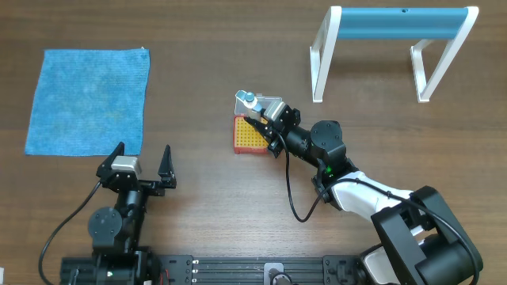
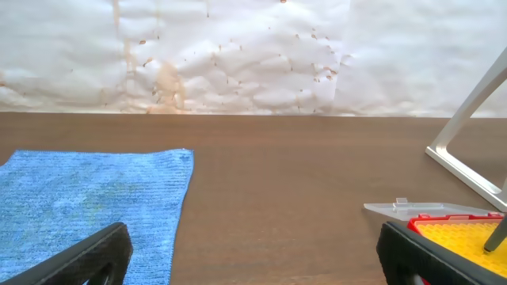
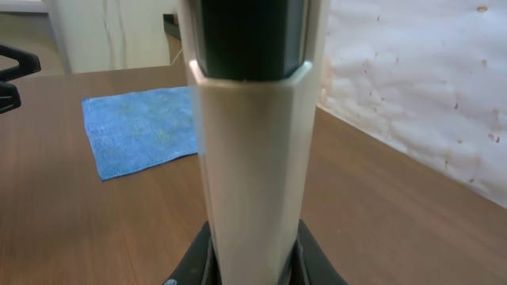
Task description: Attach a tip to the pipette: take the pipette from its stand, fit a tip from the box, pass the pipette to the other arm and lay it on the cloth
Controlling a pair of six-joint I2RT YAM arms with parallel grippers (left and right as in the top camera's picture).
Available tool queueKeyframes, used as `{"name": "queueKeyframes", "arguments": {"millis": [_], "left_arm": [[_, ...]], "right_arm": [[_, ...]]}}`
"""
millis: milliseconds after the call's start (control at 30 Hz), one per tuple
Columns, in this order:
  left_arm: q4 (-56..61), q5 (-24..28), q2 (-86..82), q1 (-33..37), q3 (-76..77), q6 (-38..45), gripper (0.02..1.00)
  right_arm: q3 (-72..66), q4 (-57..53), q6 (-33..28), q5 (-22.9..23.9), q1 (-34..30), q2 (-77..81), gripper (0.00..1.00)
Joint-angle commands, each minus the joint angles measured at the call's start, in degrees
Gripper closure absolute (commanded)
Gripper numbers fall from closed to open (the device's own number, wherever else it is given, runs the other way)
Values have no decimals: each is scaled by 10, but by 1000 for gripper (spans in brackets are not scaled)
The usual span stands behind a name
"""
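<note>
The right jaws grip the pipette (image 1: 257, 105), holding it over the orange tip box (image 1: 247, 136) in the middle of the desk (image 1: 206, 206). The left jaws stand spread and grasp nothing, near the blue cloth (image 1: 87, 91). The stand (image 1: 396, 24) is far right.

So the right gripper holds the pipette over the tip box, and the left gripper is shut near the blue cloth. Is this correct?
No: the left gripper is open, not shut; the top view shows its fingers spread apart. The rest holds: it is near the blue cloth, and the right gripper holds the pipette over the tip box.
</note>
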State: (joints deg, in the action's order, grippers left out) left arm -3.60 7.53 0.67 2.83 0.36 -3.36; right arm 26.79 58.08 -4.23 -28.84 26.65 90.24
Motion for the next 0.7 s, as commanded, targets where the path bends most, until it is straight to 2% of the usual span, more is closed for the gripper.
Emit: {"name": "queueKeyframes", "arguments": {"millis": [33,700], "left_arm": [[-5,-4,-2,-2,0,-5,23],[-5,-4,-2,-2,0,-5,23]], "right_arm": [[5,5,-10,-3,0,9,923],[5,-23,-10,-3,0,-72,923]]}}
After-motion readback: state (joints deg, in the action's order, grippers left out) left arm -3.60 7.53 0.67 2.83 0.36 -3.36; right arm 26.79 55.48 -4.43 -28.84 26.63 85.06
